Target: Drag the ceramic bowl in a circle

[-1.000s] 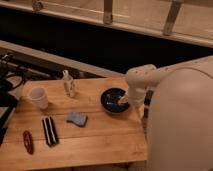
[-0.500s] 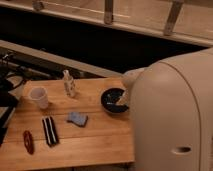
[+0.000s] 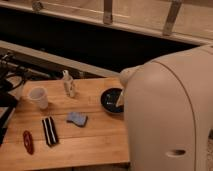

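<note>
Nearly hidden behind the arm [image 3: 165, 110], the tool [image 3: 119, 101] hangs over the bowl [image 3: 108, 100] at the tabletop's [image 3: 90, 145] right edge, seemingly to drag it; its grip cannot be told.

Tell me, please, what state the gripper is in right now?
Gripper: at the right side of the ceramic bowl; open or closed cannot be told.

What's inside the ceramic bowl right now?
The gripper hangs over the ceramic bowl at its right side; nothing shows in it. The bowl's right edge is hidden behind the robot's white arm.
</note>
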Available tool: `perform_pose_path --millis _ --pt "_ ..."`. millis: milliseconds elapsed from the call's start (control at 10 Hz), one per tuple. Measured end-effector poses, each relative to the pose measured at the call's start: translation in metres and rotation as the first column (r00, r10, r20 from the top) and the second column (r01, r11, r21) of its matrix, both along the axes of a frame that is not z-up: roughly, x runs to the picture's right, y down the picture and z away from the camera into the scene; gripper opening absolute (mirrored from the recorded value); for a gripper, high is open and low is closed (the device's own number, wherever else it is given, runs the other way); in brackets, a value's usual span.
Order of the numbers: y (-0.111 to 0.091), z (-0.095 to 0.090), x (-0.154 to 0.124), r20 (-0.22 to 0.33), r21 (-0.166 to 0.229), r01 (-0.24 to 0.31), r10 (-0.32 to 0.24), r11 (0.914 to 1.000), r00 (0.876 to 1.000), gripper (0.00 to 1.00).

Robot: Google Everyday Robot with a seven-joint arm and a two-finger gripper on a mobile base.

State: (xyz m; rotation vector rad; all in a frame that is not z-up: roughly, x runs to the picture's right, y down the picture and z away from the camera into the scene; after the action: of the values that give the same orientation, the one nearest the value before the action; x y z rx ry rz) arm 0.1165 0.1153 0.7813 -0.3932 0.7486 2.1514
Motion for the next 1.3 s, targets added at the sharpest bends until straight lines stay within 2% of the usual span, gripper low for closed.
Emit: perform_pose_path --millis 100,300,500,700,1000,1200,1300 --pt "-0.003 0.003 0.001 0.015 -0.003 0.015 -0.015 0.9999 1.0 0.73" --pt "-0.014 0.024 -0.01 0.057 -0.026 0.05 -0.048 0.9984 0.997 0.73" --pt "-0.021 0.066 -0.018 0.105 -0.082 0.063 -0.055 0.9946 0.993 0.73" --pt "-0.02 0.089 -0.014 0.135 -0.137 0.052 -0.034 0.9892 0.99 0.73" --pt "-0.015 0.098 -0.002 0.11 -0.166 0.028 -0.009 0.9857 0.994 0.73" --pt "-0.005 0.098 0.014 0.083 -0.201 -0.015 0.032 0.9794 0.996 0.73" --pt "0.001 0.096 0.021 0.076 -0.228 -0.035 0.053 0.9731 0.996 0.73"
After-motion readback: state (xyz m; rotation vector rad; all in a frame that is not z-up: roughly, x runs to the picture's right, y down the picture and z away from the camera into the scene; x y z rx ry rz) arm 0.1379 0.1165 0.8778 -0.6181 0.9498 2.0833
